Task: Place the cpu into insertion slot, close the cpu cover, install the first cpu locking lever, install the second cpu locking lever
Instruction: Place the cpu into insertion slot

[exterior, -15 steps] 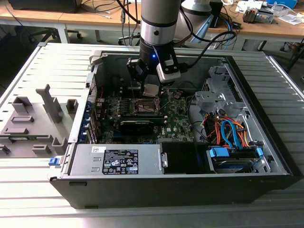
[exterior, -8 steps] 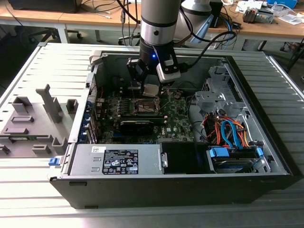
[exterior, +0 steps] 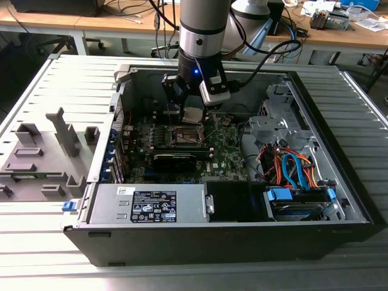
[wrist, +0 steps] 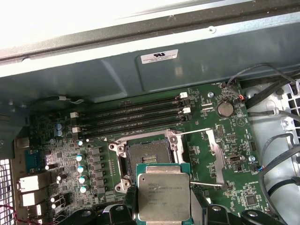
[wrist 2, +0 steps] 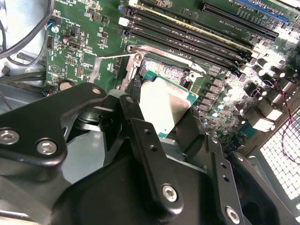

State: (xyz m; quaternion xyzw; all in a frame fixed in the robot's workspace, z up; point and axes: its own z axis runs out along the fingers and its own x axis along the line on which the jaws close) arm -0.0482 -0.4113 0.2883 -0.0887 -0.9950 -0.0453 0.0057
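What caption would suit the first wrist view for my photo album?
Robot fingers hold the cpu near the empty insertion slot on the motherboard.

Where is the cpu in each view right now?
Exterior view: the cpu, held over the motherboard.
Second wrist view: the cpu between the fingers.
First wrist view: the cpu just short of the insertion slot.
Shared landmark: the insertion slot's metal rim.

In the second wrist view the fingers (wrist 2: 140,136) hide part of the cpu (wrist 2: 164,105). In the exterior view the arm (exterior: 203,24) is cut off at the frame's top centre.
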